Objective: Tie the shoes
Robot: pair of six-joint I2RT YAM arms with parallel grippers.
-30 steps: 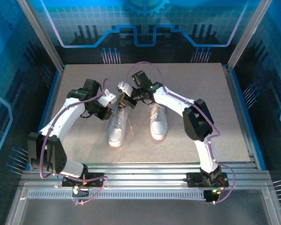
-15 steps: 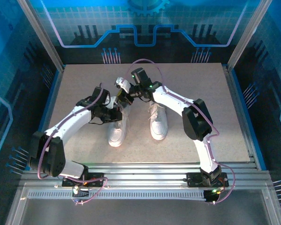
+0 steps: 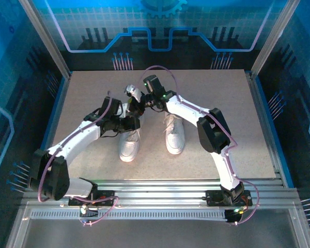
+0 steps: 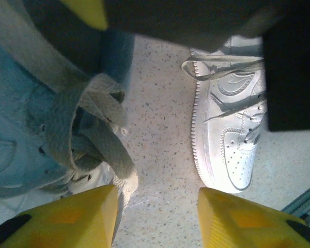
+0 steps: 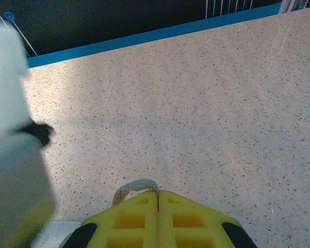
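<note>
Two white shoes stand side by side mid-table, the left shoe (image 3: 128, 143) and the right shoe (image 3: 174, 135). My left gripper (image 3: 136, 123) hovers over the left shoe's lace area; in its wrist view the yellow fingers (image 4: 88, 214) stand apart over bare table, the crossed laces (image 4: 88, 124) just left of them and the right shoe (image 4: 227, 134) to the right. My right gripper (image 3: 136, 103) is behind the left shoe's opening. Its jaws (image 5: 158, 194) are shut on a short curl of white lace (image 5: 137, 186).
The speckled tabletop (image 3: 222, 103) is walled by a blue-lit enclosure with metal posts (image 3: 46, 41). A rail (image 3: 160, 186) runs along the near edge by the arm bases. Open table lies behind and to both sides of the shoes.
My left gripper has moved right onto the left shoe's laces and its jaws have opened. The right gripper has drifted slightly back and left, still shut on the lace.
</note>
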